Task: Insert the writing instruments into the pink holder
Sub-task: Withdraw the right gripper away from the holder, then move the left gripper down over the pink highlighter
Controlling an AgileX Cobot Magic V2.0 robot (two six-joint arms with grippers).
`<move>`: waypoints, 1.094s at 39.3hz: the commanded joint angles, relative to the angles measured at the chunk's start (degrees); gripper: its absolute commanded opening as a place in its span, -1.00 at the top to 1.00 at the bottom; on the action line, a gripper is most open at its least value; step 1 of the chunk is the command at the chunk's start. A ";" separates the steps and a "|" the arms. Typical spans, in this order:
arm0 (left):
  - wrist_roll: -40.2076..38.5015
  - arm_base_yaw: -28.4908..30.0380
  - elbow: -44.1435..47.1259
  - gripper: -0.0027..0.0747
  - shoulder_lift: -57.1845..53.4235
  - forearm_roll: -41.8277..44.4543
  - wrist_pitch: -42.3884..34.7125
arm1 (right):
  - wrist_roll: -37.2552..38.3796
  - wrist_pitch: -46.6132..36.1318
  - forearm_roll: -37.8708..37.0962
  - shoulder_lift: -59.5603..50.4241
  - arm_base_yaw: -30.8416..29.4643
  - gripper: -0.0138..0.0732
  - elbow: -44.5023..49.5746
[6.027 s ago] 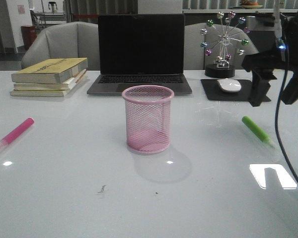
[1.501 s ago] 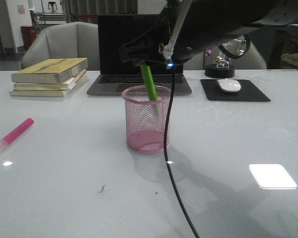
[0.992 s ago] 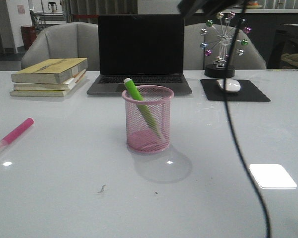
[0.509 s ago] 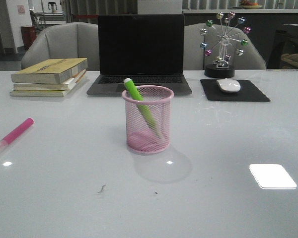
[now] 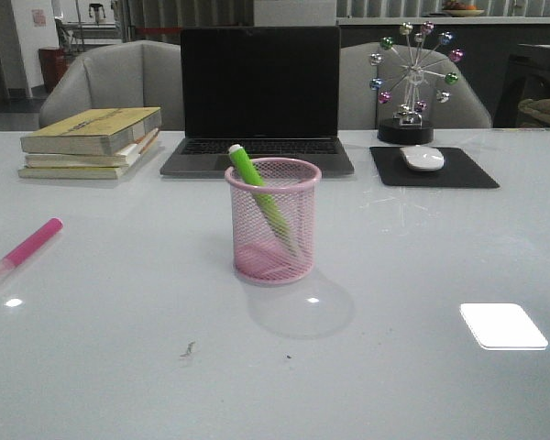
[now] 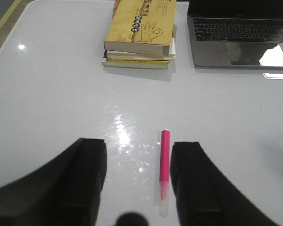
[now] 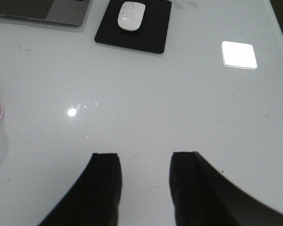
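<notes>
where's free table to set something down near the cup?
Bare: between the pink wire-mesh cup and magenta marker; right of the cup, before the black mouse pad. Crowded: back edge, with the yellow book stack and dark laptop.

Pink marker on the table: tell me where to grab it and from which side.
Grip the pink marker around the middle of its pink barrel, not the pale capped end. It lies flat on the table, so come straight down from above with the left gripper, fingers across its length. That gripper is open and the marker lies between its fingers.
</notes>
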 commanded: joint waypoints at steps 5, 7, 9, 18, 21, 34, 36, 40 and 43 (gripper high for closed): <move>0.45 -2.64 -9.83 -0.09 7.06 -0.84 4.78 | -0.03 -3.87 -0.31 -0.36 -0.38 -0.20 -1.53; 0.45 -2.75 -12.53 -0.09 9.74 -0.84 7.55 | -0.03 -3.80 -0.31 -0.36 -0.38 -0.20 -1.53; 0.45 -2.75 -15.90 -0.09 12.54 -0.84 10.03 | -0.03 -3.68 -0.31 -0.36 -0.38 -0.20 -1.53; 0.45 -2.75 -29.38 -0.09 26.23 -0.84 19.31 | -0.03 -3.63 -0.31 -0.36 -0.38 -0.20 -1.53; 0.45 -2.75 -33.81 -0.09 30.21 -0.98 22.10 | -0.03 -3.63 -0.31 -0.36 -0.38 -0.20 -1.53; 0.45 -2.75 -46.91 -0.10 45.31 -2.08 30.95 | -0.03 -3.63 -0.42 -0.36 -0.38 -0.20 -1.53; 0.45 -2.75 -47.87 -0.10 46.84 -2.31 31.72 | -0.03 -3.63 -0.42 -0.36 -0.38 -0.20 -1.53; 0.45 -2.75 -49.05 -0.10 50.05 -2.64 32.37 | -0.03 -3.58 -0.42 -0.36 -0.38 -0.20 -1.53; 0.45 -2.75 -49.33 -0.10 51.85 -3.73 31.96 | -0.03 -3.50 -0.42 -0.36 -0.38 -0.20 -1.53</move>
